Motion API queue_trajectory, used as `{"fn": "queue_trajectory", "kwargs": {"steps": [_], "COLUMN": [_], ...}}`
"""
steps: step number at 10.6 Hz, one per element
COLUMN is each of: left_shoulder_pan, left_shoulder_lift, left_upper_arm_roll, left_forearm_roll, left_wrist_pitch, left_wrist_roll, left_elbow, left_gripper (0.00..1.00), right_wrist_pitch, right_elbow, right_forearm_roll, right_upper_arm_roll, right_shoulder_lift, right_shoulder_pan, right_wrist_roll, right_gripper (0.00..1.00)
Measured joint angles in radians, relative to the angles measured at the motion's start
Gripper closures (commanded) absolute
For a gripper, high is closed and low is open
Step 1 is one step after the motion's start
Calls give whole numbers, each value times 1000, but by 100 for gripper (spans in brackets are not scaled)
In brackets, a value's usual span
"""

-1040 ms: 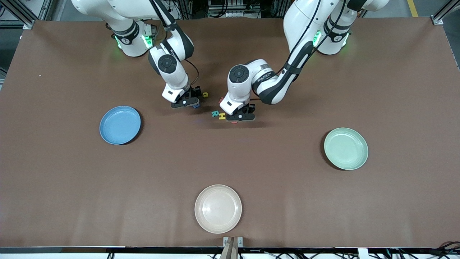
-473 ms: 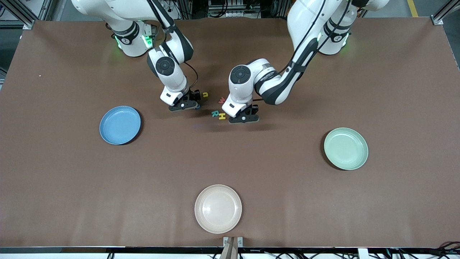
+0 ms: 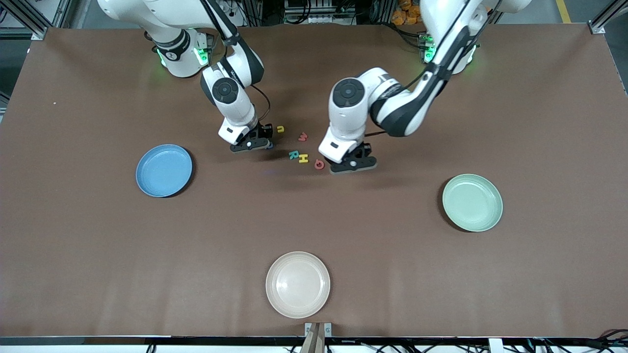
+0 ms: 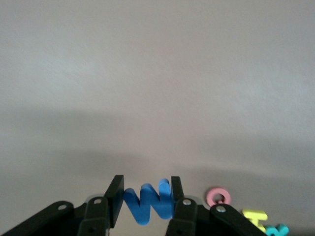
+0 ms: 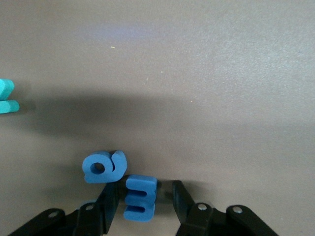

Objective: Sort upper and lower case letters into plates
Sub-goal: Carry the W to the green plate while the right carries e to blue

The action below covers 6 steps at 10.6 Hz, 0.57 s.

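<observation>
Letters lie mid-table between the blue plate (image 3: pixel 164 170) and the mint plate (image 3: pixel 472 202). The left gripper (image 4: pixel 144 206), beside the coral ring letter (image 3: pixel 319 164), pinches a blue W (image 4: pixel 146 201). The right gripper's (image 5: pixel 143 201) half-open fingers straddle a blue E (image 5: pixel 140 197), touching one side only, beside a blue g (image 5: pixel 105 166).

The right hand (image 5: pixel 143 199) is hanging low over the brown surface (image 5: pixel 197 73), its black fingers (image 5: pixel 109 199) bracketing a blue E-shaped letter (image 5: pixel 140 197), gap showing on one side. A rounded blue letter (image 5: pixel 104 167) is touching it at eleven o'clock. A teal letter (image 5: pixel 7 97) is lying well apart.
</observation>
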Motion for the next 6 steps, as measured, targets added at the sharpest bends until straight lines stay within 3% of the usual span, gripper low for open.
{"fn": "queue_trajectory", "kwargs": {"steps": [3, 6], "left_shoulder_pan": [113, 259], "left_shoulder_lift": [-67, -114], "left_upper_arm_roll": [-1, 2], "left_forearm_roll": [-8, -39], "left_wrist_pitch": [-73, -112], "left_wrist_roll": [148, 350], "left_elbow": [1, -1], "left_gripper": [100, 100], "right_wrist_pitch": [-6, -8], "right_elbow": [5, 6], "right_forearm_roll": [0, 0], "right_upper_arm_roll": [3, 2], "right_shoulder_lift": [-6, -6], "right_shoulder_pan": [0, 0], "right_wrist_roll": [2, 2], "right_gripper": [78, 81]}}
